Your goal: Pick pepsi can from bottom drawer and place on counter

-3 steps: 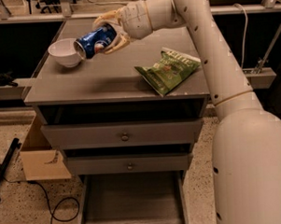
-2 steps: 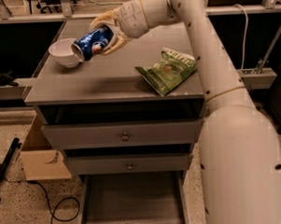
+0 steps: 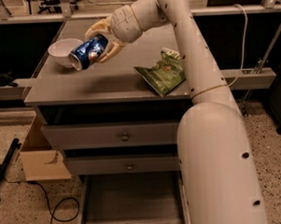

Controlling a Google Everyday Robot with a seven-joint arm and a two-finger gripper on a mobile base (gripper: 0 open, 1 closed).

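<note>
The blue pepsi can (image 3: 88,51) hangs tilted on its side above the left part of the grey counter (image 3: 106,78), its silver end pointing down-left. My gripper (image 3: 98,43) is shut on it, cream fingers (image 3: 94,28) wrapped over the can's top and back. The can's shadow falls on the counter just below. At the bottom of the view the bottom drawer (image 3: 130,207) stands pulled out, showing a bare grey floor.
A white bowl (image 3: 64,51) sits on the counter just left of the can. A green chip bag (image 3: 163,72) lies on the counter's right part. Two knobbed upper drawers are closed. A cardboard box (image 3: 39,158) and cables lie on the floor at left.
The can and gripper have shifted a little left and lower over the counter, toward the white bowl. The can stays tilted in the grip.
</note>
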